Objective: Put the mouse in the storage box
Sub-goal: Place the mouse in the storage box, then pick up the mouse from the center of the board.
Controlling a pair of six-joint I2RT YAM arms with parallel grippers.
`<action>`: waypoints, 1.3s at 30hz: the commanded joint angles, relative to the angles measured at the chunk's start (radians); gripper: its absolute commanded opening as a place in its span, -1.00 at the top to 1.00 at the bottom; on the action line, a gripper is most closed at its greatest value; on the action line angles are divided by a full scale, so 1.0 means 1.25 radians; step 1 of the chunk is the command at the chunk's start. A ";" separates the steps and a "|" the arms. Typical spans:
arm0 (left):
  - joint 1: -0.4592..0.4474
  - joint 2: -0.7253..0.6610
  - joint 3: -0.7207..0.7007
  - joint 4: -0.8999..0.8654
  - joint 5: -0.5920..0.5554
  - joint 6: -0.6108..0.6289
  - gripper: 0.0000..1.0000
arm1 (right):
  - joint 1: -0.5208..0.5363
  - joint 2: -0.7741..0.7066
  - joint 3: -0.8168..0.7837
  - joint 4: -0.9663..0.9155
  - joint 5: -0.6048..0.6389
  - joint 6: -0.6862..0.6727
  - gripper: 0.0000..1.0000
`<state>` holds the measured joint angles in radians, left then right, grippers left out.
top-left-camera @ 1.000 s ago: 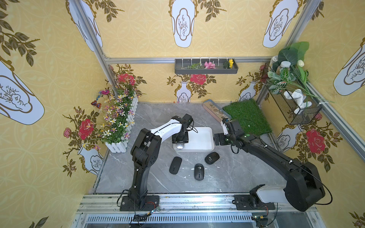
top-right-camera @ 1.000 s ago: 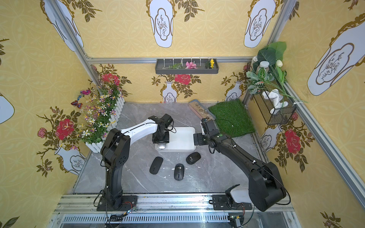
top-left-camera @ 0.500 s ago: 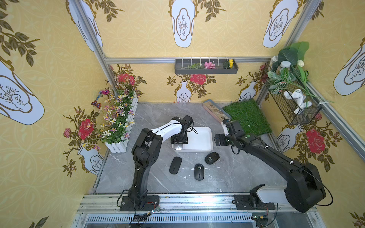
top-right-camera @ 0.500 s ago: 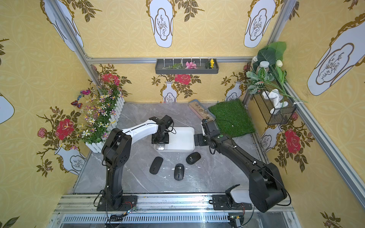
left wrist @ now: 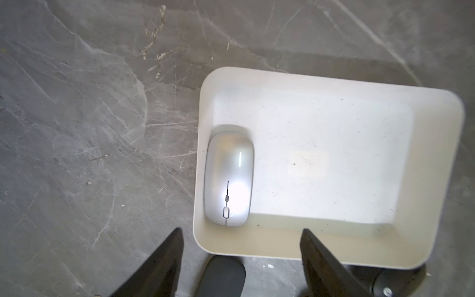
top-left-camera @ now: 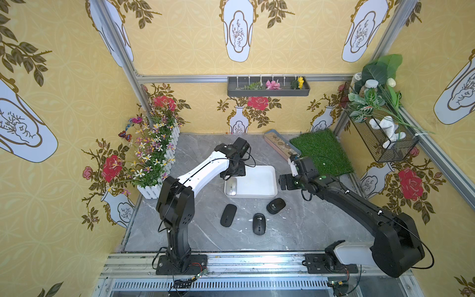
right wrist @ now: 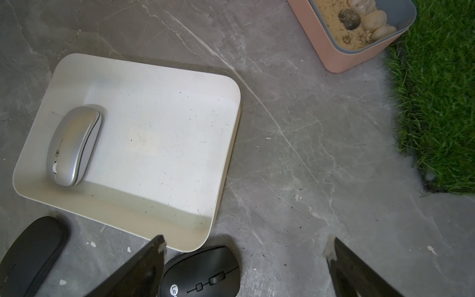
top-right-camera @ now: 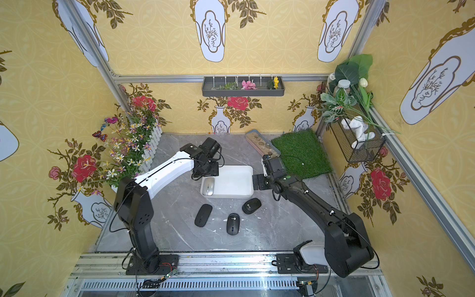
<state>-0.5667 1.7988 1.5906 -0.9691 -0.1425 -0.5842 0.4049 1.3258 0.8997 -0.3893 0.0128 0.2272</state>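
The white storage box [top-left-camera: 257,180] [top-right-camera: 231,180] sits mid-table. A silver mouse [top-left-camera: 232,186] [left wrist: 228,174] [right wrist: 72,146] lies flat inside it, against its left wall. My left gripper [top-left-camera: 235,172] [left wrist: 241,229] hovers above the box's left end, open and empty, apart from the mouse. Three black mice lie on the table in front of the box: a flat one [top-left-camera: 228,215] [right wrist: 30,252], a middle one [top-left-camera: 259,223], and one near the box's front right corner [top-left-camera: 275,205] [right wrist: 203,272]. My right gripper [top-left-camera: 284,181] [right wrist: 246,238] is open and empty, just right of the box.
A pink tray of pebbles [top-left-camera: 280,146] [right wrist: 347,43] and a grass mat [top-left-camera: 321,151] [right wrist: 437,90] lie at the back right. A white-fenced flower planter [top-left-camera: 156,159] lines the left side. A wire basket [top-left-camera: 383,138] hangs on the right wall.
My left gripper has opened wider and drawn up from the silver mouse, which stays in the box. The right arm has barely moved.
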 commanded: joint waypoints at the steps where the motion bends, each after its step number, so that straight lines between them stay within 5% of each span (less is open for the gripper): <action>1: -0.020 -0.114 -0.105 0.003 -0.004 -0.023 -0.49 | 0.001 -0.025 -0.015 0.032 0.000 -0.016 -0.95; 5: -0.066 -0.292 -0.313 0.079 0.035 -0.004 -0.63 | 0.001 -0.049 -0.046 0.046 -0.001 -0.023 -0.95; 11: -0.123 -0.406 -0.500 0.176 0.052 -0.045 -0.85 | 0.005 -0.040 -0.067 0.057 -0.005 -0.032 -0.95; 29: -0.147 -0.195 -0.605 0.315 0.078 -0.040 -0.91 | 0.014 -0.059 -0.117 0.087 0.008 -0.036 -0.95; 33: -0.160 -0.186 -0.631 0.334 0.089 -0.051 -0.84 | 0.013 -0.055 -0.117 0.092 0.010 -0.035 -0.95; 39: -0.175 -0.157 -0.618 0.322 0.087 -0.047 -0.19 | 0.014 -0.037 -0.109 0.095 0.010 -0.035 -0.95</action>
<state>-0.7818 1.5826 0.8177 -0.5770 -0.0734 -0.6350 0.4217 1.2724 0.7567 -0.2939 0.0090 0.1864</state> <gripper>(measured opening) 0.617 0.975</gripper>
